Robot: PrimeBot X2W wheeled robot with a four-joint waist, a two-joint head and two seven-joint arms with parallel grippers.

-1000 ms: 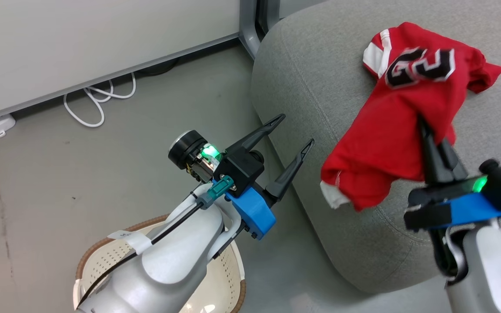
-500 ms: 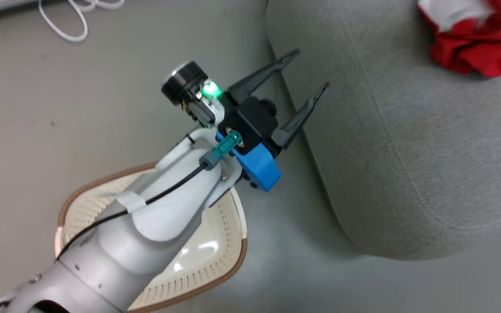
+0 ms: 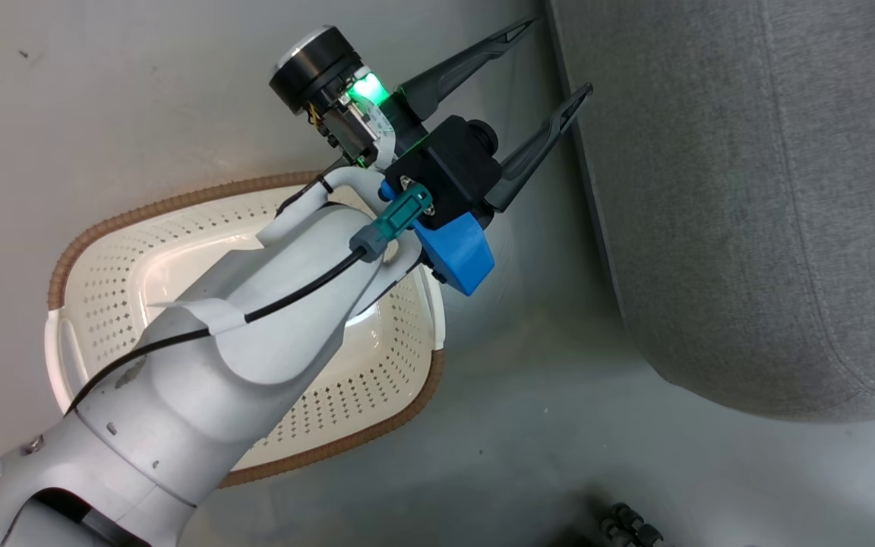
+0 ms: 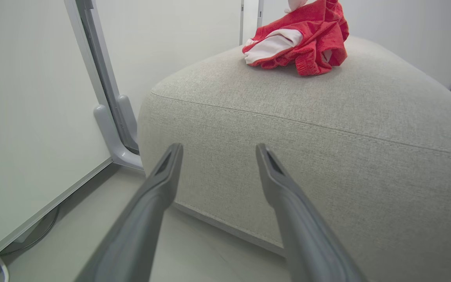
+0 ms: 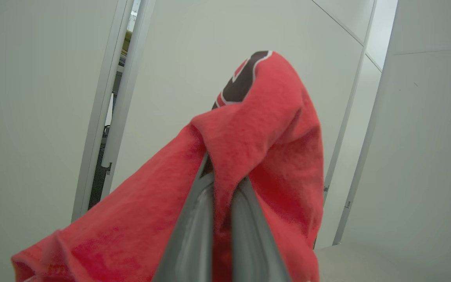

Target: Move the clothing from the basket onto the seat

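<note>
Clenching the lettered red garment (image 5: 272, 129), my right hand (image 5: 225, 184) has cloth draped over both fingers (image 5: 194, 219), so on release it may snag or fall short of the seat (image 4: 327, 129); my left hand (image 3: 553, 59) hangs spread near the basket (image 3: 141, 212).

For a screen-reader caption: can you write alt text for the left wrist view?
The left gripper, fingers spread and empty, points at the side of a grey sofa. A crumpled red garment with white trim lies on top of it; a white wall is at the view's left.
</note>
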